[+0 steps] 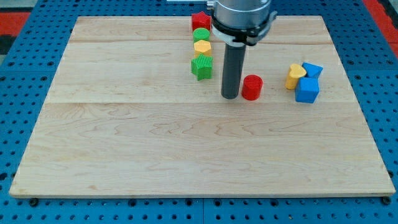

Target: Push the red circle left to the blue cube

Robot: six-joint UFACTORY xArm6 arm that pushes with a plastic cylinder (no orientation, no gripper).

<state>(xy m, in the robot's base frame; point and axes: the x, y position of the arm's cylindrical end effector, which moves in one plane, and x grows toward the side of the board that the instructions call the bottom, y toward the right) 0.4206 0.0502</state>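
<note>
Bare board between red circle (252, 87) and blue cube (306, 90)

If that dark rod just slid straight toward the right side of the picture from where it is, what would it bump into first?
Most likely the red circle, right beside my tip on the view's right. Beyond it sit the yellow block and the blue cube. Depth is hard to judge, so contact might be glancing.

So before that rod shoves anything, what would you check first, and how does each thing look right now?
1. My tip on the board: ok.
2. Tip beside the red circle, on its left: ok.
3. Blue cube in sight, at the view's right: ok.
4. Path between them free of blocks: ok.
5. Yellow block touches the cube and may get nudged: not ok.
6. Tip touching the circle: no.
</note>
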